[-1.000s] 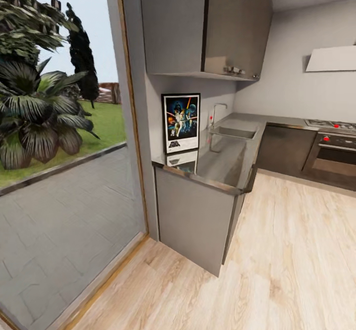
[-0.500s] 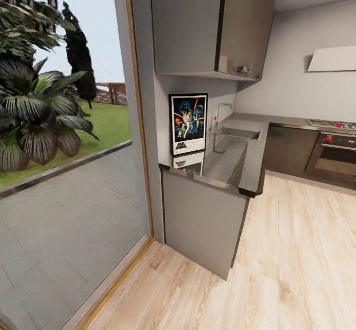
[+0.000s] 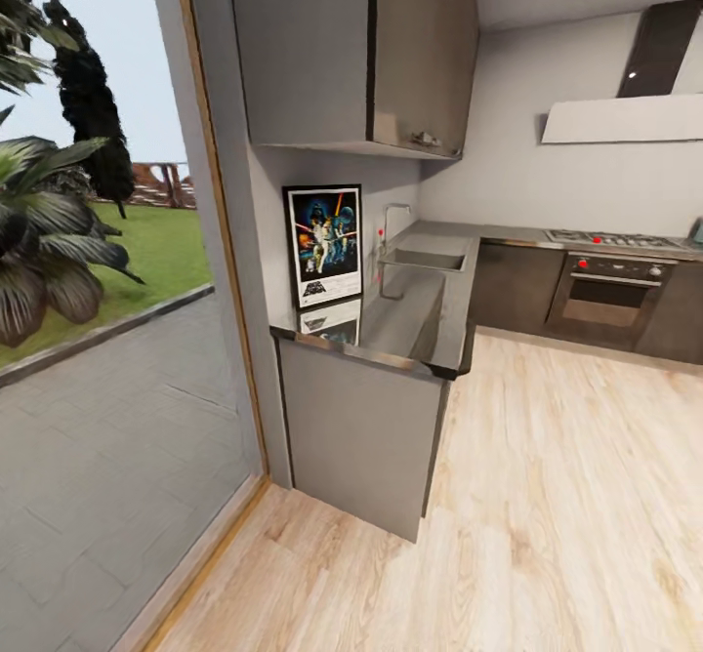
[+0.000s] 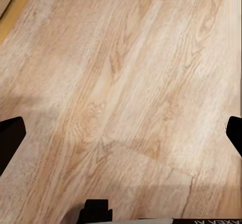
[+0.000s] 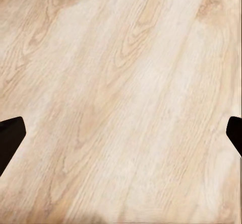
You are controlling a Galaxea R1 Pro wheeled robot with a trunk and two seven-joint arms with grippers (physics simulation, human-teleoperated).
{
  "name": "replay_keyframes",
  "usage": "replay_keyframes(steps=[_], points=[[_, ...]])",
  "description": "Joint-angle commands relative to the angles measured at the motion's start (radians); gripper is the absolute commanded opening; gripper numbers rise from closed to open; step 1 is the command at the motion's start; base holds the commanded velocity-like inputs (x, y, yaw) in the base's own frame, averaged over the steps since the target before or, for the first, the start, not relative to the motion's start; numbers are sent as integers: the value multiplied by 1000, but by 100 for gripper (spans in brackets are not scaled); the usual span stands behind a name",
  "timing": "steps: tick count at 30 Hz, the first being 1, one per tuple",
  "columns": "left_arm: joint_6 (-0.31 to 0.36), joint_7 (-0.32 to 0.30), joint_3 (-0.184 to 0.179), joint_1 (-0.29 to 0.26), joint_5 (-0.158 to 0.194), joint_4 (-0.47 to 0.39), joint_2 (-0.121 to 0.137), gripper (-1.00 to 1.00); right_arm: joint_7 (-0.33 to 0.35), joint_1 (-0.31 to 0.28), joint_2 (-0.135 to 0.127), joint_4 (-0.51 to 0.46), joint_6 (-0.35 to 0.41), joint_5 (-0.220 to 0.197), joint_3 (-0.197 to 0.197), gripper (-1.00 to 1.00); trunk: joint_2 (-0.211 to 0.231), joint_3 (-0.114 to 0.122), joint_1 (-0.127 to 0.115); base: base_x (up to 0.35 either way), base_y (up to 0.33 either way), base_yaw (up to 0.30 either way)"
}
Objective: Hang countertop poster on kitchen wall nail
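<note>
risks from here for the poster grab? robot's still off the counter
1. The poster stands upright against the wall at the very end of the kitchen countertop, beside the window frame; a nudge could tip it over the edge.
2. The wall cabinet hangs right above it, so lifting room looks tight.
3. Both grippers, left and right, are open and face the wooden floor, so the arms need a big raise close to the counter.
</note>
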Motion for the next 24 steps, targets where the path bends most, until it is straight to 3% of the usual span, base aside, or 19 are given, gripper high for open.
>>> replay_keyframes(steps=[1,9,10,13,17,21,22,23,24], points=[[-1,0,2,1,0,-2,-1,100,0,-1,0,1,-3,0,0,100,0,-1,0,0,0,-299],[-1,0,2,1,-1,-2,-1,100,-4,-1,0,-1,-2,3,-1,100,0,-1,0,0,0,-79],[-17,0,3,1,0,-5,0,100,-5,-1,-38,-47,-5,0,-8,100,0,-1,0,0,0,0],[-39,-1,0,1,1,-21,-1,100,-3,-1,-55,-72,-16,-1,-31,100,0,-1,0,0,0,0],[-52,-1,-3,1,3,-104,-3,100,-1,0,-65,-111,-51,-2,-115,100,0,-1,0,0,0,0],[-35,-3,-6,1,4,-277,-4,100,-1,3,-69,-184,-94,-1,-234,100,0,-1,0,0,0,0],[35,-2,-8,1,5,-387,-6,100,-1,13,-70,-233,-106,0,-278,100,0,-1,0,0,0,0],[64,-2,-9,1,5,-426,-9,100,-1,20,-70,-249,-109,0,-288,100,0,-1,0,0,0,0],[131,0,-9,1,5,-525,-16,100,-3,48,-69,-309,-113,0,-302,100,0,-1,0,0,0,0]])
